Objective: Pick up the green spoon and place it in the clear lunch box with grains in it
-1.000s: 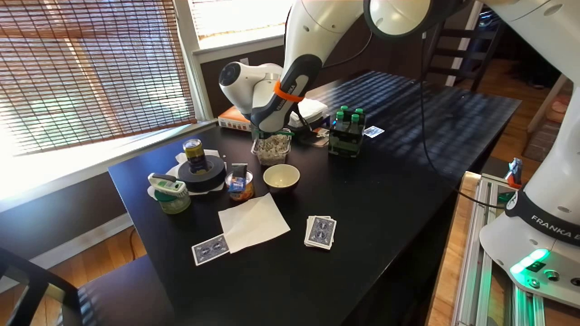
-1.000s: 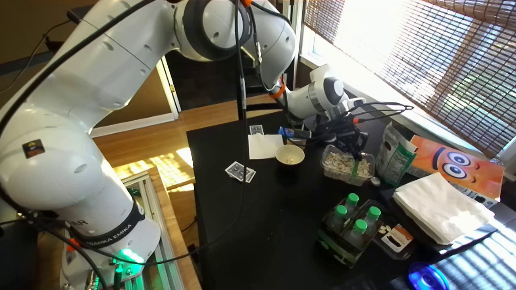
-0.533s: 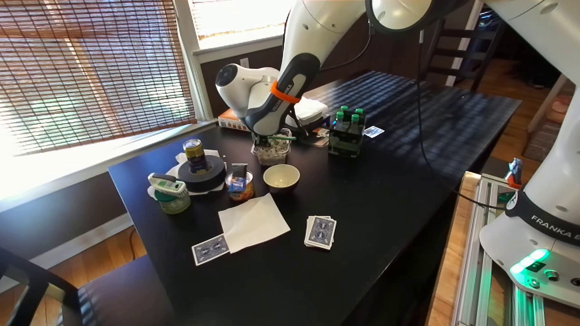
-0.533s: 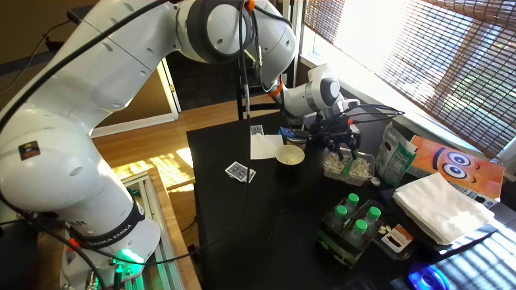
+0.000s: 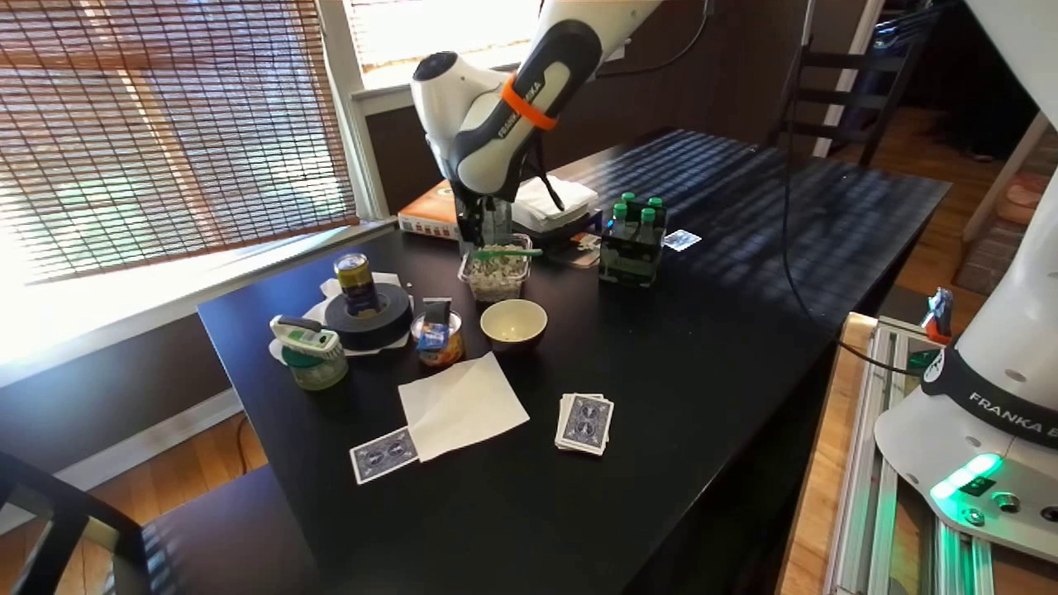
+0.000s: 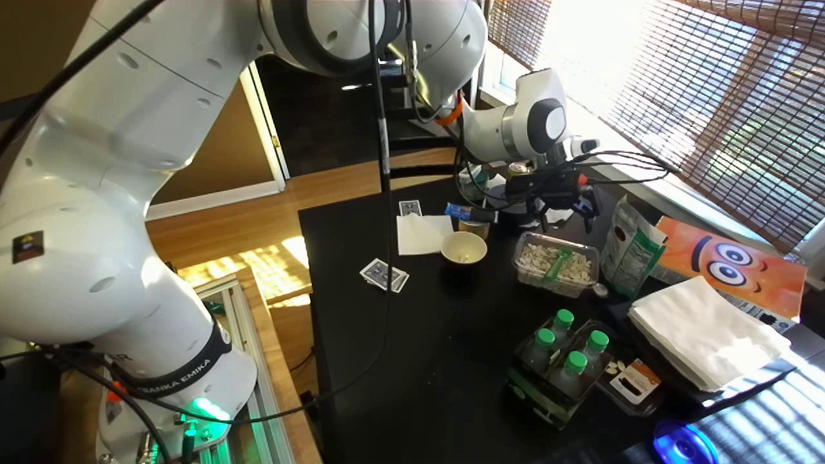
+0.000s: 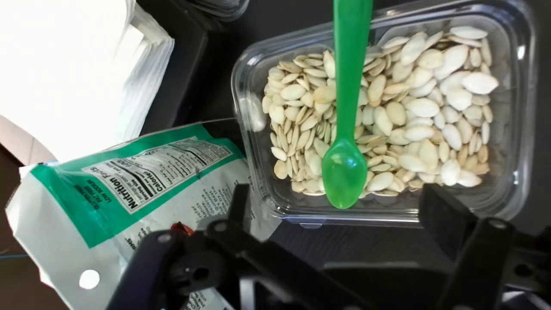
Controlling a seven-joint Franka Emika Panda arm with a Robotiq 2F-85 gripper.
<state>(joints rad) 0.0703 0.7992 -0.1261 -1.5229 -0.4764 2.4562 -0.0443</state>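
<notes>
Lying on pale seeds point(image 7: 422, 107), the green spoon point(image 7: 346, 99) is in the clear box point(image 7: 374, 216), handle poking over the rim.
The gripper point(image 6: 566, 227) hangs higher up with its fingers spread apart. On the table point(image 6: 419, 377), a green and white bag point(image 6: 630, 254) stands just beside the box; a round bowl point(image 6: 454, 246) and four green-topped bottles point(image 6: 573, 370) are near.

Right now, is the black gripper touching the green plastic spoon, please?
Apart: in an exterior view, a gap shows between the open gripper and the spoon.

White arm point(image 6: 148, 109), orange band point(image 5: 526, 103), black cables point(image 6: 376, 67), black two-fingered hand point(image 6: 566, 223)
</notes>
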